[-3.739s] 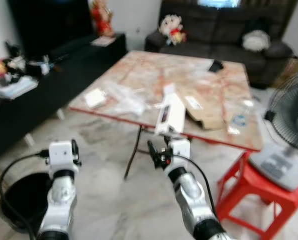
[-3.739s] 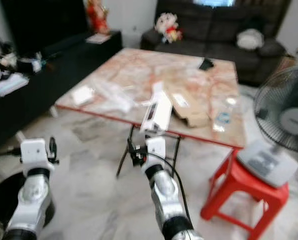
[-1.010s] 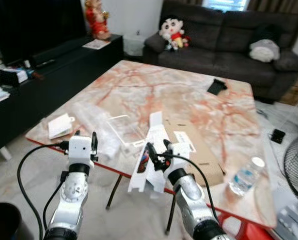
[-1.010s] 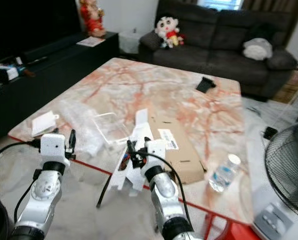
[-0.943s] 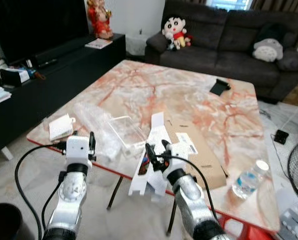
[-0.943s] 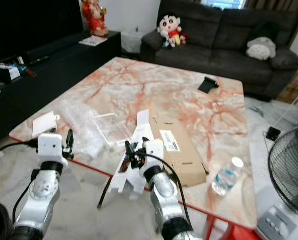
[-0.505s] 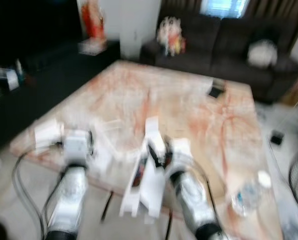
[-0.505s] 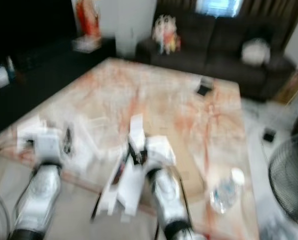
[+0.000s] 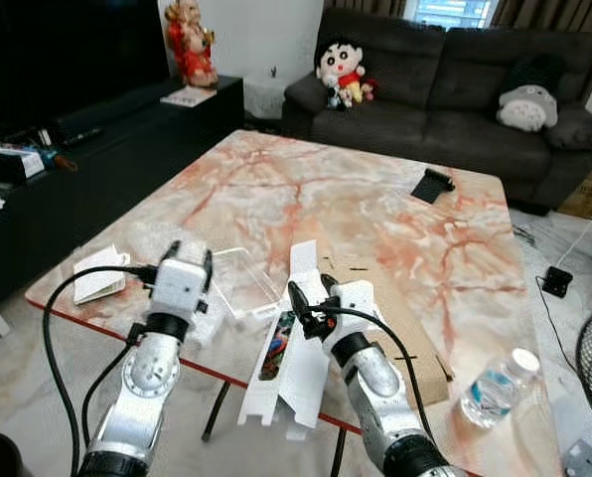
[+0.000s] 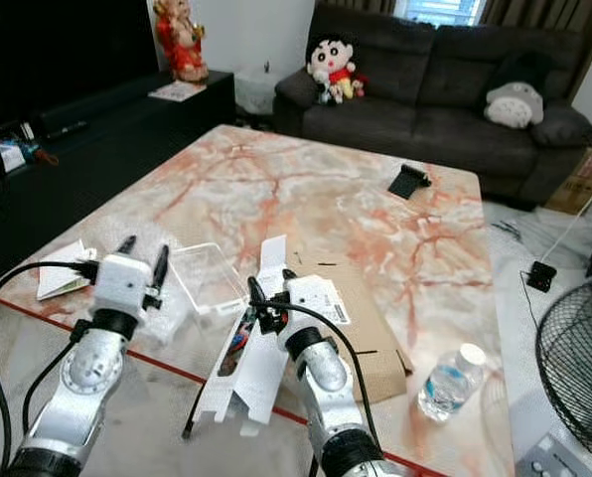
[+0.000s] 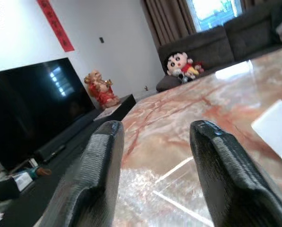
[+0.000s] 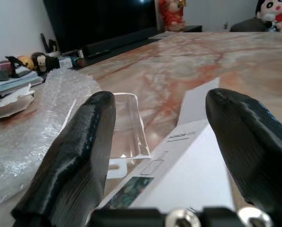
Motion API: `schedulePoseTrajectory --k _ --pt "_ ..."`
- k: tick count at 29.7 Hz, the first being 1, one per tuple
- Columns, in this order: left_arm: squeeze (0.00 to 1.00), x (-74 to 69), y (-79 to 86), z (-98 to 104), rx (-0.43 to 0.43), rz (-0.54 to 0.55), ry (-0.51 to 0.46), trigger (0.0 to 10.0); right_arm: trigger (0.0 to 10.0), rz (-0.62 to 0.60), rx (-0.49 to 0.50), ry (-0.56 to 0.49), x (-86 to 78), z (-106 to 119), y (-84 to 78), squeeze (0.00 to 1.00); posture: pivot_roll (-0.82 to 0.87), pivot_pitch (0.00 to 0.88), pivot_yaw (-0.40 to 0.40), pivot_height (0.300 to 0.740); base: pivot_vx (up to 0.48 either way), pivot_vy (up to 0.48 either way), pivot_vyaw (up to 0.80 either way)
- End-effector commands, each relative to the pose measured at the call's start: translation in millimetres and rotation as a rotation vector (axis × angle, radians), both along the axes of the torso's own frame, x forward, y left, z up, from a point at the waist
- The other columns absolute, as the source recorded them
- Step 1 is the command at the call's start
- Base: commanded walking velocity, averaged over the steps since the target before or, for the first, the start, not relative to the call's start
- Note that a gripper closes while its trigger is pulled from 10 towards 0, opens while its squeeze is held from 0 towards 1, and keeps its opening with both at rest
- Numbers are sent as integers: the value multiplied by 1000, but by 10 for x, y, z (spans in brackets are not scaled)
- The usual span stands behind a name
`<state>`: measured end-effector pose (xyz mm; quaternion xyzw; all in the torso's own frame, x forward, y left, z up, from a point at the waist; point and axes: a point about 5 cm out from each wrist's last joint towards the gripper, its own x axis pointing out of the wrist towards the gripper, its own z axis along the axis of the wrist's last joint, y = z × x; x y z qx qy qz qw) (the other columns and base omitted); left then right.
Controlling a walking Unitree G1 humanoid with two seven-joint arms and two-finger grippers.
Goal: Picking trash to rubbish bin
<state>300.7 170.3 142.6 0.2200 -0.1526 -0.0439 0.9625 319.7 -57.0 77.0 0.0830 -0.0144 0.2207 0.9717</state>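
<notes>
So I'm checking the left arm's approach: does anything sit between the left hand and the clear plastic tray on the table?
Some bubble wrap does. The left hand hovers open at the table's near edge, with the clear plastic tray just beyond its fingertips. Bubble wrap lies beside the tray, partly across the path.

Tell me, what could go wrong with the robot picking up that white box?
The white box hangs partly over the table edge, so a nudge from the right gripper, which is open just above it, might tip it to the floor. The left gripper is open beside the clear tray and bubble wrap; it could bump or snag those. The water bottle lies near the edge too and might roll off.
</notes>
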Motion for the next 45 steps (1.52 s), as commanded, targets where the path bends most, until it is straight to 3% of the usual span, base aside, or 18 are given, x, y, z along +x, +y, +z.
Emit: schedulePoseTrajectory --k 1,4,5,6,10,14,15,19,23,33,45 --pt "1000 -36 -12 21 57 -28 16 10000 10000 6 14 0 -3 12 41 0 77 10 -49 740 0 0 0" --pt "1000 -98 -37 -2 192 -81 68 10000 10000 7 14 2 -6 7 39 0 79 12 -51 740 0 0 0" --pt "1000 -98 -37 -2 192 -81 68 10000 10000 7 14 2 -6 7 39 0 79 12 -51 740 0 0 0" --pt "1000 -137 -56 -37 309 -119 136 10000 10000 12 11 5 -9 1 40 0 83 11 -53 740 0 0 0" --pt "1000 -171 -48 -126 404 -133 224 10000 10000 16 10 8 -12 -5 47 0 86 12 -55 740 0 0 0" --pt "1000 -196 -61 -149 422 -143 269 10000 10000 19 10 9 -12 -7 55 0 85 12 -55 740 0 0 0" --pt "0 -204 -83 -189 418 -158 294 10000 10000 21 10 10 -13 -6 60 0 84 10 -55 740 0 0 0" --pt "0 -225 -140 -284 417 -194 369 10000 10000 27 9 10 -13 -6 64 0 81 7 -54 740 0 0 0" --pt "0 -231 -169 -303 433 -208 385 10000 10000 25 5 9 -11 -9 49 0 77 0 -52 740 0 0 0" --pt "0 -173 -101 -337 500 -138 452 10000 10000 40 0 6 -17 -5 83 0 79 0 -53 740 0 0 0" --pt "0 -148 -24 -386 504 -72 517 10000 10000 49 0 4 -22 -7 87 0 78 0 -55 740 0 0 0"
